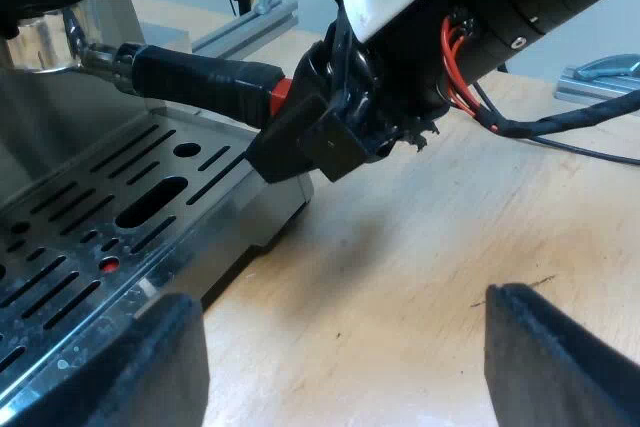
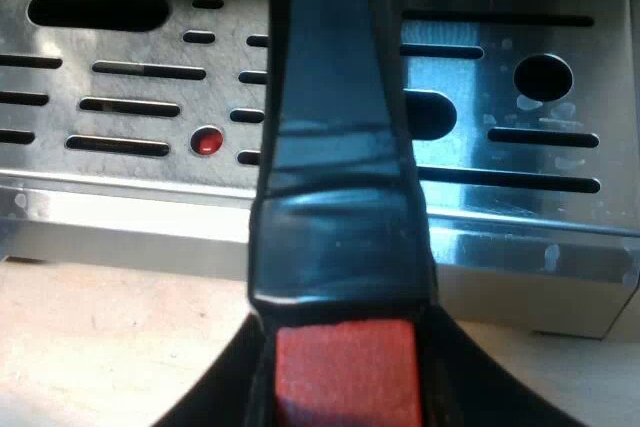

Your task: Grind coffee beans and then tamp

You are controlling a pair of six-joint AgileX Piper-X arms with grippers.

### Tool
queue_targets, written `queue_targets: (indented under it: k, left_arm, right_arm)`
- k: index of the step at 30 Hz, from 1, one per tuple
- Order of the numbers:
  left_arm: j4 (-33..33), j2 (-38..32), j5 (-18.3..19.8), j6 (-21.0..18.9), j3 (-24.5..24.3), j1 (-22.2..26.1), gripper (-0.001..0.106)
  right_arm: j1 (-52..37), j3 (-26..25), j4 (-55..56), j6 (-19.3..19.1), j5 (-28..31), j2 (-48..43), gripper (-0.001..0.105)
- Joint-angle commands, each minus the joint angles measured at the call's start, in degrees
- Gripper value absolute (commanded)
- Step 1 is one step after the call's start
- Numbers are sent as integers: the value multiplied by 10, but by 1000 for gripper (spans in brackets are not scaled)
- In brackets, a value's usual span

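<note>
Even, fairly bright light falls over the wooden table [image 1: 430, 247], which reads warm and pale. My right gripper [image 1: 300, 117] and its arm throw a broad, soft-edged shadow on the wood just beside the espresso machine's drip tray [image 1: 90, 217]. The tray's brushed steel gives muted, patchy reflections there. From my right wrist the same tray [image 2: 520, 217] glares hard, with a bluish-white patch washed out next to the holder's handle [image 2: 340, 147]. The glossy black handle carries thin highlights along its edges, its red end [image 2: 345, 372] is matte and evenly lit, and my left fingers [image 1: 565, 357] are dark, featureless masses.
</note>
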Motion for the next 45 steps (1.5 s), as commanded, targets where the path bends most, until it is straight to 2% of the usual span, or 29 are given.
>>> queue_targets:
  k: [1, 4, 7, 15, 17, 20, 26, 32, 37, 40, 45]
  left_arm:
    - [-7, 1, 9, 3, -1, -3, 61]
    - [-7, 1, 9, 3, -1, -3, 61]
    - [-7, 1, 9, 3, -1, -3, 61]
    - [-7, 1, 9, 3, -1, -3, 61]
    - [-7, 1, 9, 3, -1, -3, 61]
    - [-7, 1, 9, 3, -1, -3, 61]
    - [-7, 1, 9, -1, -1, -3, 61]
    - [-7, 1, 9, -1, -1, -3, 61]
    - [-8, 1, 9, -1, -1, -3, 61]
    - [-12, 1, 27, -13, -3, -3, 61]
    - [-11, 1, 31, -13, -18, -3, 62]
  right_arm:
    - [-1, -2, -9, -10, -1, 1, 0]
    - [3, -2, -9, -10, -1, -2, 0]
    - [10, -2, 0, 14, -1, -5, 0]
    - [56, 9, 8, 24, 72, -15, 0]
    - [68, 20, 8, 51, 84, -20, 0]
    - [83, 32, 8, 59, 118, -27, 0]
    - [98, 45, 8, 75, 129, -46, 0]
    - [108, 48, 19, 80, 127, -54, 0]
    - [134, 47, 75, 85, 94, -76, 0]
    - [145, 47, 101, 83, 88, -90, 0]
    - [154, 55, 122, 40, 47, -115, 0]
